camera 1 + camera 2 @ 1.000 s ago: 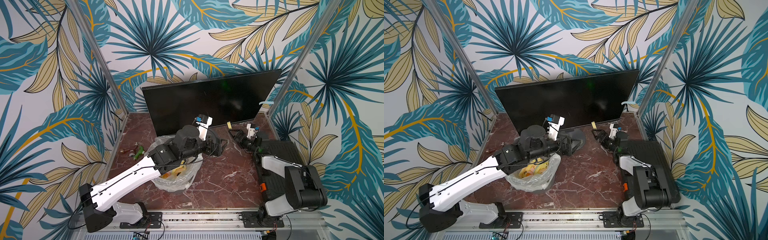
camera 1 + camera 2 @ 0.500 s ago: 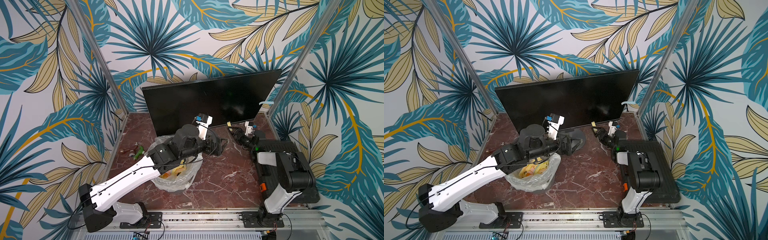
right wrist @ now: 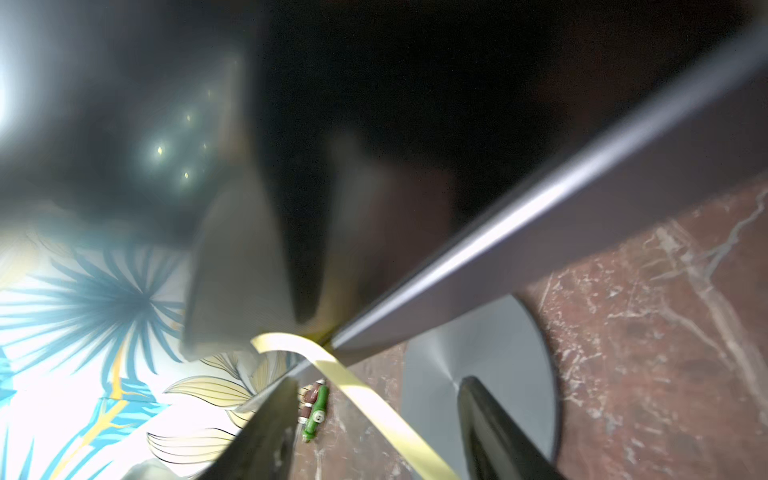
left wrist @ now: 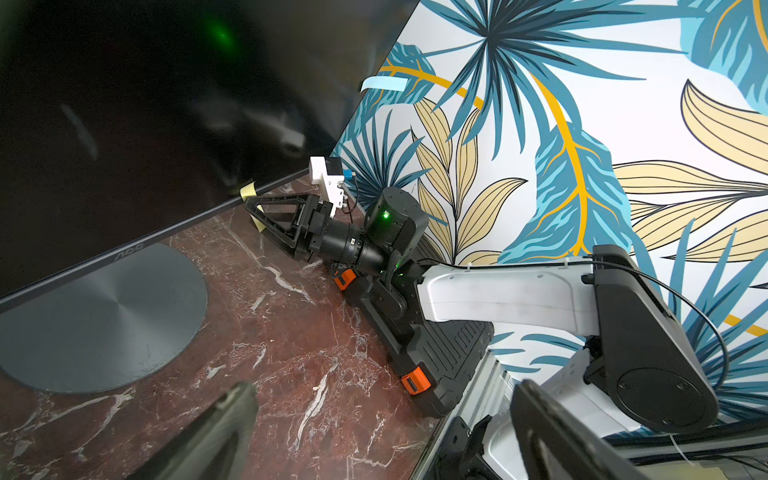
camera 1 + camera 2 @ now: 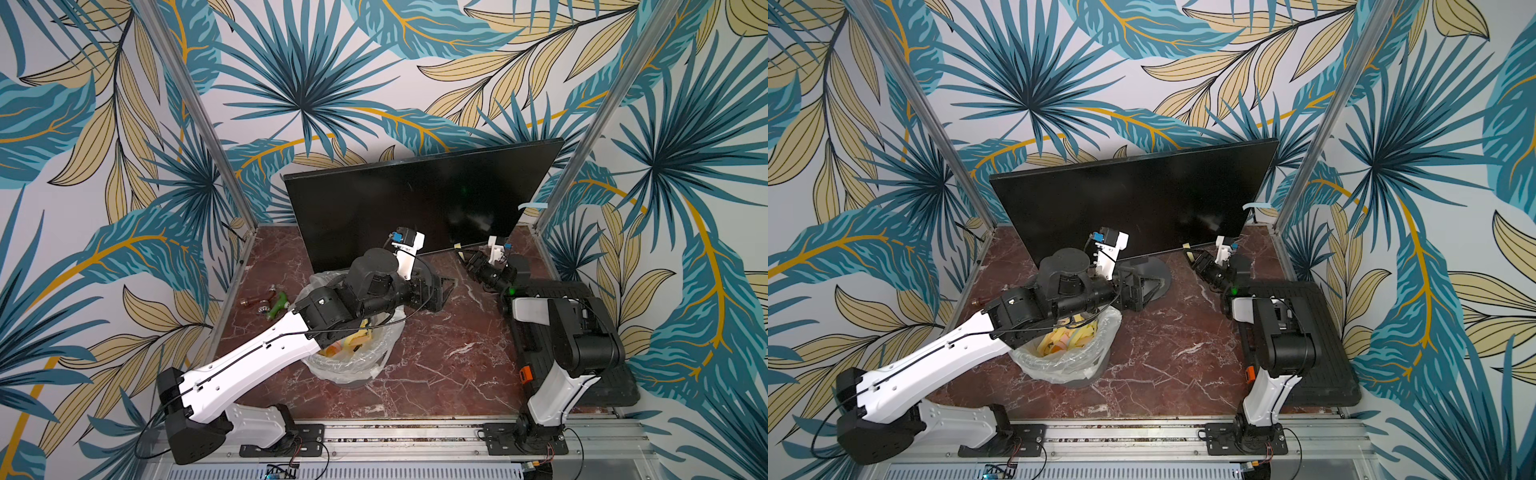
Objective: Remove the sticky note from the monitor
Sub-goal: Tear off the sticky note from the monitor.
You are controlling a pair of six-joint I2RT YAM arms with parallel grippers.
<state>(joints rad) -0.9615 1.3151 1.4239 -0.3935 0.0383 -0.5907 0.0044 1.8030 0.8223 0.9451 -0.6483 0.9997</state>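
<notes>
Yellow paper marks the target: the sticky note (image 3: 361, 399) is stuck by one end to the bottom edge of the monitor (image 5: 395, 203), towards the robot's right, and its free end curls down and away from the frame. That loose flap is what makes a pinch possible, so the right gripper (image 4: 257, 218) is brought in low over the table (image 5: 436, 353) and pointed at the edge, with one finger on each side of the flap. In the right wrist view a gap is seen on both sides of the paper, so the jaws are judged to be apart and the note not yet clamped. The grip is best taken on the free end and the pull made away from the glass, since only the glued end holds the note. The left gripper (image 4: 384, 388) is held wide and empty near the monitor's round grey foot (image 4: 104, 316), beside the lined bin (image 5: 1100, 332) where discarded notes are seen. It is probably parked there out of the way.
</notes>
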